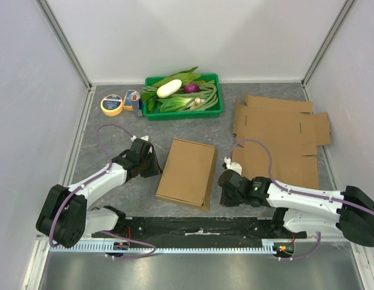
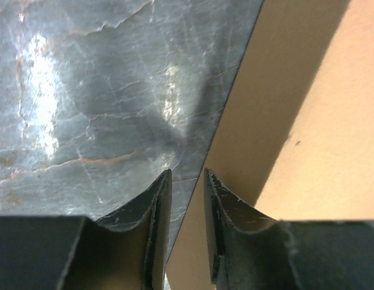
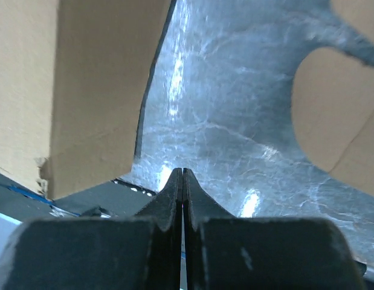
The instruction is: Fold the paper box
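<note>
The box (image 1: 187,172) sits in the middle of the counter (image 1: 108,136), between our two arms, and looks closed. Our left claw (image 2: 187,173) is slightly spread with nothing in it, right at the box's left edge. Our right claw (image 3: 182,172) is pressed together and empty, near the right edge. We judge sliding the main risk — a one-sided push could skate the light box away or dent a wall.

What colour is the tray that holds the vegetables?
The tray is green; the top external view shows it best.
</note>
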You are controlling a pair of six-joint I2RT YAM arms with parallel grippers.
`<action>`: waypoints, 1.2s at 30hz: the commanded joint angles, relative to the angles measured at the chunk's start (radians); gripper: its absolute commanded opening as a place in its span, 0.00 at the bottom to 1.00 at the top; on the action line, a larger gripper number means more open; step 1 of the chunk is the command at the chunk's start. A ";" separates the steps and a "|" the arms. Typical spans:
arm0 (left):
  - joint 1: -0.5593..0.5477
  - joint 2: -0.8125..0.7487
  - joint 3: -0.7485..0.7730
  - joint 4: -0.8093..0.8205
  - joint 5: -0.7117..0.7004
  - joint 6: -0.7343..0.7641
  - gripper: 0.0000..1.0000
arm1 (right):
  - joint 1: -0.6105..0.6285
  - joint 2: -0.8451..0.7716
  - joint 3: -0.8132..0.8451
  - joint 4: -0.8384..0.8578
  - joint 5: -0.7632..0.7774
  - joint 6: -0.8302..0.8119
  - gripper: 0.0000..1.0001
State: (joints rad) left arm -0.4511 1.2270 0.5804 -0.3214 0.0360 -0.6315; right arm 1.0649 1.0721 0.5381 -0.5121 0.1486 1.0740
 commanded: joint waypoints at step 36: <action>-0.288 -0.268 -0.159 -0.210 -0.090 -0.335 0.27 | 0.158 0.294 0.181 0.297 -0.189 0.228 0.00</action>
State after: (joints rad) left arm -0.6743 0.9428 0.4488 -0.5999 -0.1223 -0.8810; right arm 1.2064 1.2728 0.6395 -0.4419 0.0219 1.2037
